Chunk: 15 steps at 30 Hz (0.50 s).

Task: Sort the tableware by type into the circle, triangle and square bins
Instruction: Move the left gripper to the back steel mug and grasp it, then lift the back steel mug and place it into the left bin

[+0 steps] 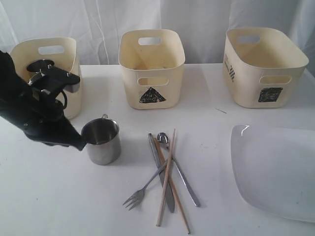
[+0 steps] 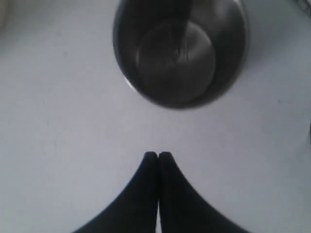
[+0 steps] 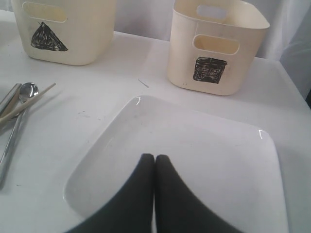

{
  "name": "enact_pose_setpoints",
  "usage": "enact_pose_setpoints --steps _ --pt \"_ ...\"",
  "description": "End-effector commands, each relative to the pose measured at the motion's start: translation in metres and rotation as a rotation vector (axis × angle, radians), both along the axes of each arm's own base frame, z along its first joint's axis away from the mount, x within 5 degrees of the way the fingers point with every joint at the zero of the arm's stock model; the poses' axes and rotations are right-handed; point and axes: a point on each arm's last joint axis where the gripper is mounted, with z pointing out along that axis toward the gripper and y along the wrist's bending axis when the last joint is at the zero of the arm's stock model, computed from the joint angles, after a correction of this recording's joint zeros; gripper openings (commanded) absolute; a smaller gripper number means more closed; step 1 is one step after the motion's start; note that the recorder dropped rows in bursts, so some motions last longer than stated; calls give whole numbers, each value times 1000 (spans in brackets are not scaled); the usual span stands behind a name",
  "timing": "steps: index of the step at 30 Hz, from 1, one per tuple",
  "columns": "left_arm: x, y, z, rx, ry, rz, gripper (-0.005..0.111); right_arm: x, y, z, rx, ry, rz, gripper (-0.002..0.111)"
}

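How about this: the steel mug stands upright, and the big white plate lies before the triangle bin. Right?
Not quite: the white plate lies before the square bin, as the exterior view shows. The steel mug does stand upright.

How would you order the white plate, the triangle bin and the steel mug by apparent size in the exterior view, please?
1. white plate, largest, though nearer and cut off by the frame
2. triangle bin
3. steel mug, smallest
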Motion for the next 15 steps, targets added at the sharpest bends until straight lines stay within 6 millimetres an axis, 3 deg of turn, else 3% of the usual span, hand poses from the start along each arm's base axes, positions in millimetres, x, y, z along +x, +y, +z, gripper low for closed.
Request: enact_pose_setpoints --steps 1,5,12,15 --pt "11 -5 9 -109 -93 93 22 0 0 1 -7 -7 6 0" --pt "25 -12 -8 -122 -114 105 39 0 0 1 -7 -7 6 0" --pt "42 -20 -49 -126 -65 165 41 0 0 1 -7 -7 6 0" --pt "46 -21 -57 -133 -61 182 40 0 0 1 -7 -7 6 0"
